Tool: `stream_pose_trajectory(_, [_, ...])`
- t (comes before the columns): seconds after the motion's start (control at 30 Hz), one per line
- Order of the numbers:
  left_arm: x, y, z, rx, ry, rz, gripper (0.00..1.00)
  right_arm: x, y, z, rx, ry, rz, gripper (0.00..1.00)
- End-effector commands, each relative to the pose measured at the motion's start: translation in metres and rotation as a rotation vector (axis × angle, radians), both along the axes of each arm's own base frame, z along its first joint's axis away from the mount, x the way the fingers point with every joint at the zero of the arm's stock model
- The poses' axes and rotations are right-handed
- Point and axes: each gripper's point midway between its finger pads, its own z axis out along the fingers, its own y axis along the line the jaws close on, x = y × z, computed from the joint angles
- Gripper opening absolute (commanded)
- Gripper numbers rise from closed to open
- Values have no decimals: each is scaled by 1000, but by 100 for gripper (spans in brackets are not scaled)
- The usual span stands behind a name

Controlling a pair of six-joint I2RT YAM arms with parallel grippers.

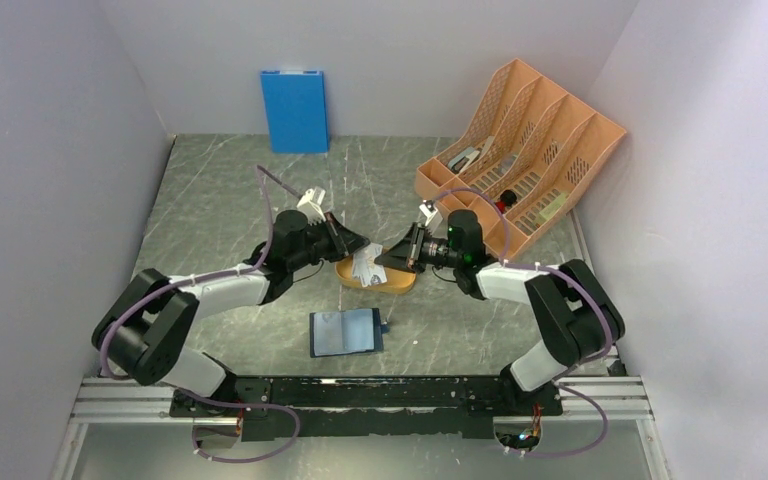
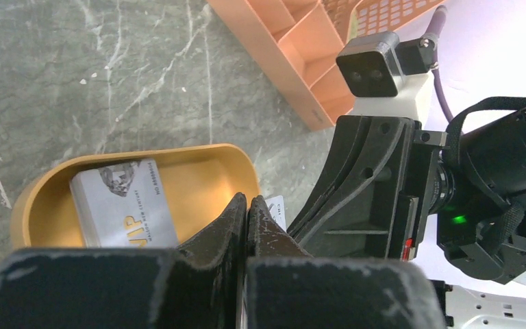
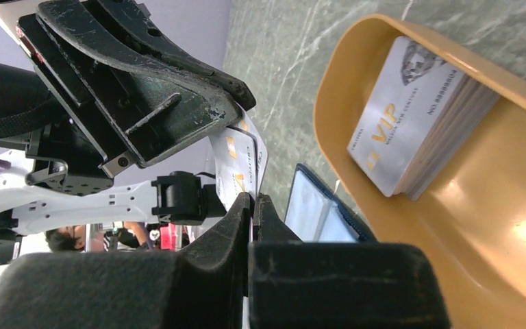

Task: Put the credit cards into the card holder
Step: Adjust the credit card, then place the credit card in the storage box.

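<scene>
- My left tool [image 2: 247, 205] and right tool [image 3: 253, 202] are both closed, tips nearly meeting above the orange tray [image 3: 329, 103]. Each pinches the same lifted card [image 3: 241, 159], at opposite ends.
- The card holder [image 1: 345, 333] lies open and flat on the bench [image 1: 220, 200], near the tray on my side. Neither tool touches it. The remaining cards sit as a card stack [image 3: 407, 127] in the tray.
- Risk: two pinches on one thin card. If either arm moves before the other lets go, the card may bend, or spring out and drop.
- Risk: the right wrist view shows what may be two layers in the pinch, though I cannot tell for certain. A second card clinging there could fall away during transfer.
- Risk: nothing restrains the holder, so pushing a card at a pocket would likely slide it.
- Count: tools 2; card holder 1; tray 1; lifted card 1, possibly 2; stack several, number unreadable; blue panel [image 1: 295, 110] 1; file rack [image 1: 550, 130] 1.
</scene>
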Motion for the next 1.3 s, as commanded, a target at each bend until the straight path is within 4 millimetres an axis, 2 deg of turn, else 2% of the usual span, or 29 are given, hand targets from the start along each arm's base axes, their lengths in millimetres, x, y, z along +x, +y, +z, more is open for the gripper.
stream_pose_trajectory(0.0, [31,6,10,13,-101,53,5,9,-3,-8,-7,-29,19,0])
stream_pose_trajectory(0.2, [41,5,-8,45,-92,62,5,25,-9,-17,-23,-26,0,0])
stream_pose_trajectory(0.3, [45,5,-20,62,-78,56,5,30,-13,-29,-57,-9,-9,3])
stream_pose_trajectory(0.6, [49,1,-45,68,-31,41,5,30,-22,-53,-114,39,-22,16])
stream_pose_trajectory(0.77, [51,1,-48,63,-26,39,5,30,-28,-59,-116,55,-41,18])
stream_pose_trajectory(0.9, [52,1,-39,62,-40,41,5,31,-34,-58,-118,52,-61,16])
stream_pose_trajectory(1.0, [53,0,-32,70,-53,34,5,30,-34,-55,-108,52,-63,6])
stream_pose_trajectory(1.07, [53,0,-33,80,-53,30,5,30,-34,-50,-97,45,-64,0])
stream_pose_trajectory(1.27, [52,1,-45,107,-21,27,5,31,-36,-32,-89,38,-88,0])
